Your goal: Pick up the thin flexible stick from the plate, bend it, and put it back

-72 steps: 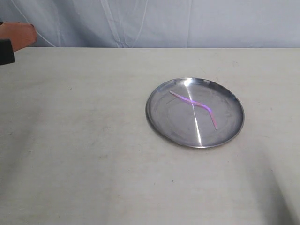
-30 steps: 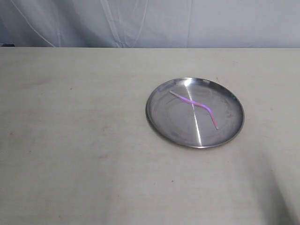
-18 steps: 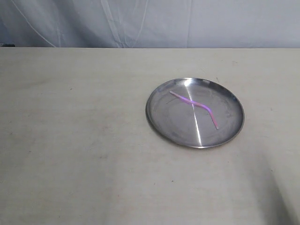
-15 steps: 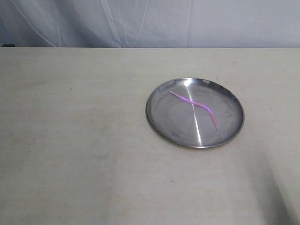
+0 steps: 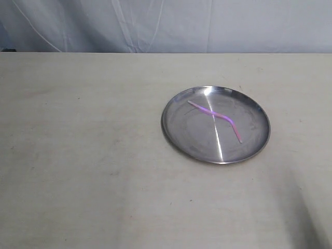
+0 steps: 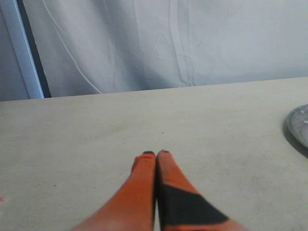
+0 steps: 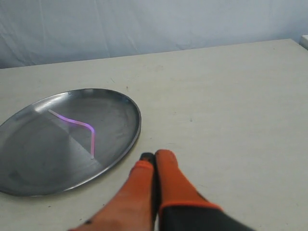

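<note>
The thin pink-purple stick (image 5: 215, 116) lies kinked across the round silver plate (image 5: 181, 141), right of the table's middle. Neither gripper shows in the exterior view. In the right wrist view the stick (image 7: 79, 125) rests in the plate (image 7: 126, 140), and my right gripper (image 7: 155, 156) hovers beside the plate's rim, its orange fingers pressed together with nothing between them. My left gripper (image 6: 156, 154) is shut and empty over bare table, and only the plate's edge (image 6: 299, 125) shows in that view.
The beige table (image 5: 83, 155) stretches wide to the left of the plate. A pale cloth backdrop (image 5: 166, 23) hangs behind the table's far edge. A dark vertical post (image 6: 31, 57) stands beside the backdrop in the left wrist view.
The orange gripper tip seen at the far left edge 2.4 s ago has left the exterior view. Plate and stick have not moved.
</note>
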